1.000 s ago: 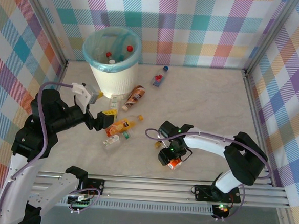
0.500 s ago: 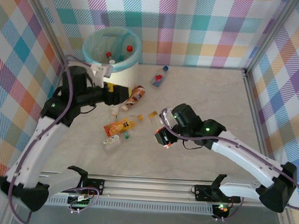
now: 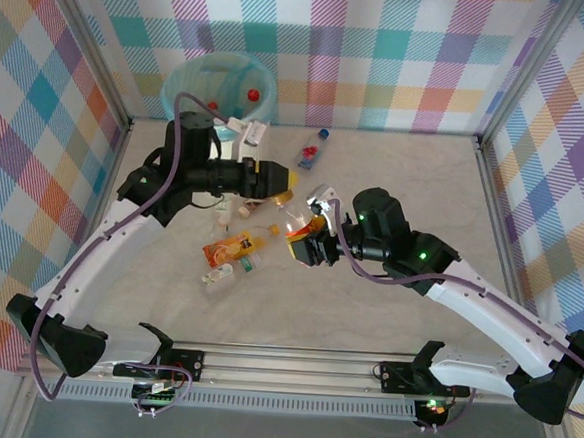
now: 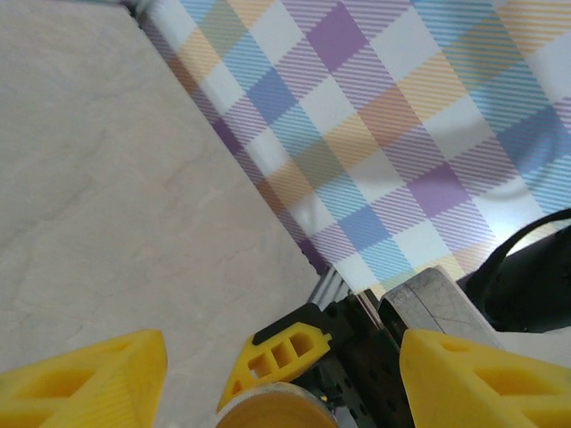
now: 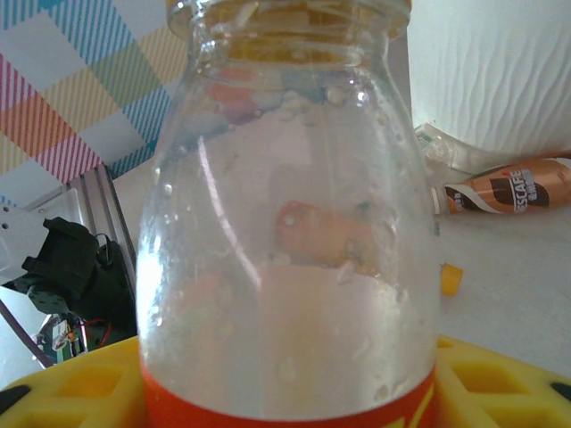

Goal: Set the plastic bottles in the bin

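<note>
Bin [image 3: 184, 83] holds red-capped bottles [image 3: 252, 94] — right tool [image 3: 301, 245] grips a clear bottle [image 5: 285, 223] — left tool [image 3: 283, 181] wide.

Walls [image 3: 404, 56] pastel plaid; table [image 3: 414, 188] beige marbled; bin [image 3: 186, 89] liner teal; bottle [image 5: 285, 267] clear, orange label.

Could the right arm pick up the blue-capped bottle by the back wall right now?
Probably not yet: the right gripper is shut on an orange-labelled bottle. The blue-capped bottle itself lies uncovered beyond it.
</note>
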Available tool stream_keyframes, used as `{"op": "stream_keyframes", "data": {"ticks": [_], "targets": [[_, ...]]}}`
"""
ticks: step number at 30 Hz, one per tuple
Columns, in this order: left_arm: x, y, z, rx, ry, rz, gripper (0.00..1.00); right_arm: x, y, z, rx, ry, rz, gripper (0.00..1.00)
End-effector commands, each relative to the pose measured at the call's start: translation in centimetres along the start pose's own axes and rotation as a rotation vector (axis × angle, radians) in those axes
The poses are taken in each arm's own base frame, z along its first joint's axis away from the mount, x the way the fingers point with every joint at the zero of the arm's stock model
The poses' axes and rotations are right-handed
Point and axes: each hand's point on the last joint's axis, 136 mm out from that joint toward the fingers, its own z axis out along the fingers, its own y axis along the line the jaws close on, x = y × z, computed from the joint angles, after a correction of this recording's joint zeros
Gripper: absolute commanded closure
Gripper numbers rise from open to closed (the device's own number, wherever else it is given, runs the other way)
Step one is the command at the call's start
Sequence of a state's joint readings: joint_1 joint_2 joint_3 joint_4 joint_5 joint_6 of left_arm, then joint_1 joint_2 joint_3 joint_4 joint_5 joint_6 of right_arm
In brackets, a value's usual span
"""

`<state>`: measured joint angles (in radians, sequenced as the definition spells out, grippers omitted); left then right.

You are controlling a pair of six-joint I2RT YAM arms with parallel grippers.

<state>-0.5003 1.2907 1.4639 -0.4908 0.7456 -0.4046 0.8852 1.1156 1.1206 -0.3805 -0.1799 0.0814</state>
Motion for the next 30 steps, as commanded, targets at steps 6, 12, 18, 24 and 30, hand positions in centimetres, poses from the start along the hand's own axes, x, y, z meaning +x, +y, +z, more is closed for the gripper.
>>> {"op": "stream_keyframes", "data": {"ticks": [6, 12, 18, 24, 30], "targets": [[1.5, -1.7, 0.5, 0.030, 0.076, 0.054, 0.23, -3.0, 1.2, -1.0, -0.040, -0.115, -0.041, 0.43], [1.7, -1.9, 0.9, 0.058, 0.089, 0.059, 0.40, -2.7, 0.6, -1.1, -0.004, -0.110, -0.042, 0.42], [0.7, -1.8, 0.7, 0.022, 0.044, 0.083, 0.71, -2.3, 0.3, -1.0, 0.009, -0.100, -0.048, 0.39], [-1.8, -1.6, -0.5, -0.085, -0.062, 0.141, 0.97, -2.7, -1.9, -1.3, 0.139, -0.115, -0.044, 0.21], [-8.7, -1.3, -5.0, -0.369, -0.252, 0.334, 1.00, -4.4, -4.3, -2.4, 0.299, -0.176, -0.088, 0.00]]}}
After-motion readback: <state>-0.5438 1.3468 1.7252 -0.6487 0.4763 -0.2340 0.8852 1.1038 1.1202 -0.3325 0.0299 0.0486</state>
